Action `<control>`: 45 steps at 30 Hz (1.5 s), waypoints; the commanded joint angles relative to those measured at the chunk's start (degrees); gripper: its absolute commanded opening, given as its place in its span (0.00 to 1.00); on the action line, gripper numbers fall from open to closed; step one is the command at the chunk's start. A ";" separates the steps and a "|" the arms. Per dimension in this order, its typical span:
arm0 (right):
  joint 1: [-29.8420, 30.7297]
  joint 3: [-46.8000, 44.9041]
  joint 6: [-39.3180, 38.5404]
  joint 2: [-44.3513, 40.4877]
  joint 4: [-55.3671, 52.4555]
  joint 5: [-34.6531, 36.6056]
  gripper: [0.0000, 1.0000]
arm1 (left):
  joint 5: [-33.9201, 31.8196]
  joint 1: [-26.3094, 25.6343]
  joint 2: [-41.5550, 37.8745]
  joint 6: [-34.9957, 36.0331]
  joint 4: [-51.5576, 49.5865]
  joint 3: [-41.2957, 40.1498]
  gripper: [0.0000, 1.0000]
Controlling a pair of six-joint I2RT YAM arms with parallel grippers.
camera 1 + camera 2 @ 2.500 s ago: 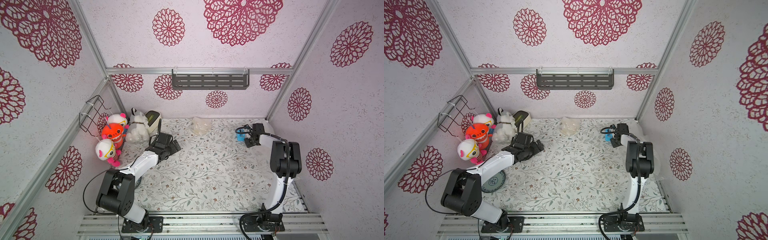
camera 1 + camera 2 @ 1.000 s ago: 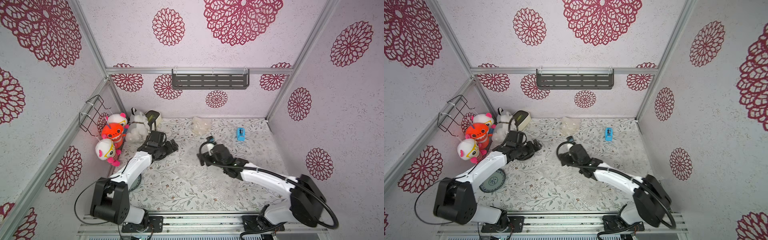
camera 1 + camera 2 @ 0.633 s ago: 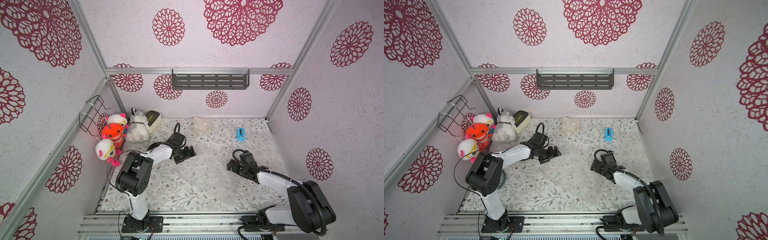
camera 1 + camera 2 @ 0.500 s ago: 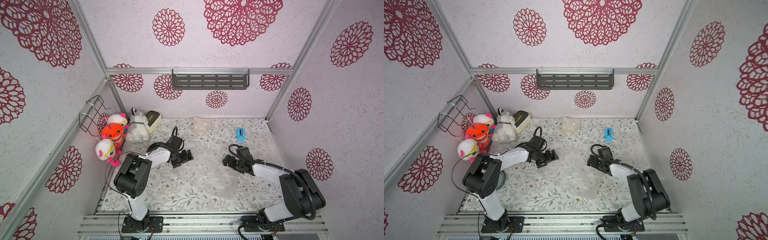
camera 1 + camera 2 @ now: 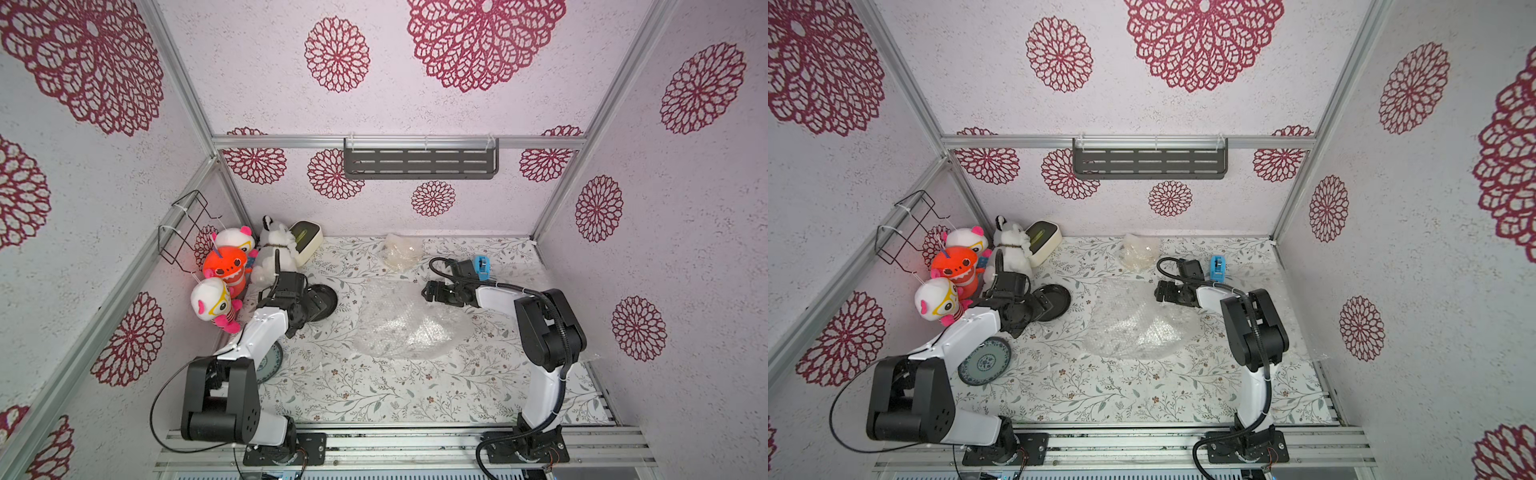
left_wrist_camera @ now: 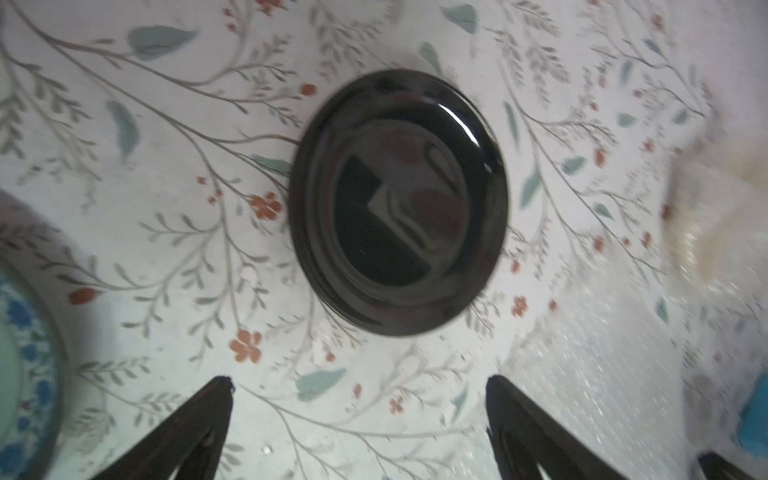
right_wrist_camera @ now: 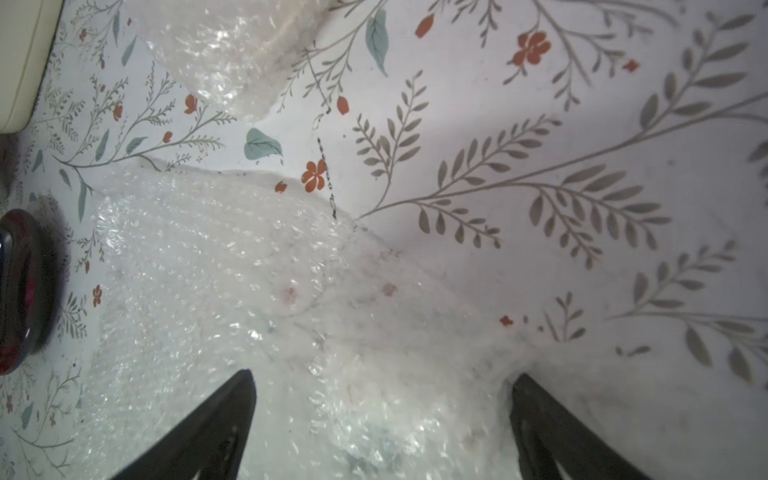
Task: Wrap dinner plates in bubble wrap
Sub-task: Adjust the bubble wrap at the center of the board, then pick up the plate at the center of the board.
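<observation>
The left gripper (image 6: pixel 359 399) is released, its jaws spread wide and empty. The glossy black plate (image 6: pixel 399 203) lies flat just ahead of its fingertips, not between them, towards the tabletop's rear left corner in both top views (image 5: pixel 330 294) (image 5: pixel 1060 300). The grey-teal plate (image 5: pixel 984 361) sits under the left arm, near the left edge.

The right gripper (image 7: pixel 380 395) is also spread wide and grasps nothing. It is over the far right border of the bubble wrap (image 7: pixel 232 291). That sheet lies crumpled mid-tabletop (image 5: pixel 407 324), and contact cannot be told. A blue tape dispenser (image 5: pixel 482 262) stands just behind the right wrist.
</observation>
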 commanded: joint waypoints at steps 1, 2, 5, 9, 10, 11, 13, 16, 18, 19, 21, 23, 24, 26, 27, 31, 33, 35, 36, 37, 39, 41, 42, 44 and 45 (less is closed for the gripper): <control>0.23 0.53 -2.42 -2.32 -1.51 -3.23 0.96 | -3.27 3.24 6.47 -0.18 0.38 2.76 0.98; 0.29 -0.15 -2.43 -3.59 -0.98 -3.53 0.96 | -2.39 4.00 8.53 0.32 1.23 3.79 0.98; 0.45 -3.35 -1.47 -7.93 1.09 -3.35 0.96 | 1.85 5.10 13.48 2.23 4.39 6.72 0.92; 0.42 -9.16 0.87 -14.34 3.98 0.17 0.96 | 3.75 5.74 19.36 3.31 3.97 11.27 0.78; 0.47 -11.08 1.40 -16.00 5.13 1.13 0.96 | 4.60 5.89 20.39 3.28 3.94 11.82 0.74; 0.41 -13.11 2.05 -17.98 6.62 2.50 0.96 | 5.44 5.89 21.64 3.31 4.03 12.24 0.70; 0.30 -16.27 3.92 -21.66 7.84 6.38 0.97 | 6.82 5.94 23.55 3.02 4.00 12.87 0.63; -0.21 -20.58 5.51 -27.04 8.28 10.89 0.97 | 7.70 5.94 23.91 2.33 4.86 12.44 0.55; -0.71 -23.30 4.95 -29.80 9.71 10.32 0.98 | 8.89 6.11 23.80 1.99 6.39 11.66 0.45; -0.76 -24.30 5.17 -31.01 9.73 11.04 0.99 | 9.75 6.20 23.83 2.03 6.83 11.56 0.39; -0.85 -25.47 5.80 -32.76 9.23 12.61 0.99 | 11.29 6.34 23.86 2.17 7.72 11.44 0.29; -0.94 -26.50 6.51 -34.47 8.72 14.35 0.99 | 12.12 6.46 23.02 2.09 10.01 10.34 0.19; -1.02 -26.90 6.73 -35.12 8.78 15.05 0.99 | 12.57 6.55 22.39 2.08 11.15 9.81 0.17; -1.03 -28.17 7.00 -36.76 9.68 16.55 0.99 | 13.70 6.64 20.43 2.08 14.41 8.09 0.12; -1.03 -28.73 7.06 -37.50 10.14 17.30 0.99 | 13.95 6.64 19.27 2.21 15.62 7.40 0.08; -1.07 -31.31 7.33 -40.08 12.74 19.15 0.99 | 10.79 6.90 11.28 3.28 18.25 3.72 0.00; -1.11 -31.98 7.81 -40.81 13.16 20.07 0.99 | 9.35 7.08 6.37 4.00 18.27 2.28 0.00; -1.20 -32.38 9.05 -41.32 12.83 21.91 0.99 | 8.44 7.08 1.65 4.05 16.48 1.72 0.00; -1.24 -32.56 9.25 -41.38 12.75 22.19 0.99 | 8.61 7.04 -0.33 4.01 15.15 1.79 0.00; -1.40 -32.73 9.17 -41.47 12.70 21.94 0.99 | 10.06 6.71 -2.36 4.17 13.30 2.13 0.00; -1.79 -32.41 9.24 -41.28 11.84 20.96 0.99 | 12.69 4.93 -5.10 4.43 10.62 2.78 0.00; -2.41 -32.05 8.41 -40.56 11.61 17.49 0.99 | 14.14 0.87 -6.85 5.45 8.52 3.71 0.00; -2.50 -31.71 8.22 -39.88 11.51 15.93 0.99 | 15.80 -1.98 -6.89 6.51 8.47 4.31 0.00; -2.44 -30.99 7.59 -38.29 12.25 11.91 0.99 | 22.76 -6.39 -4.25 7.60 8.63 6.15 0.00; -2.43 -30.46 7.73 -37.17 12.51 9.84 0.99 | 26.37 -8.40 -1.90 7.59 8.86 7.24 0.00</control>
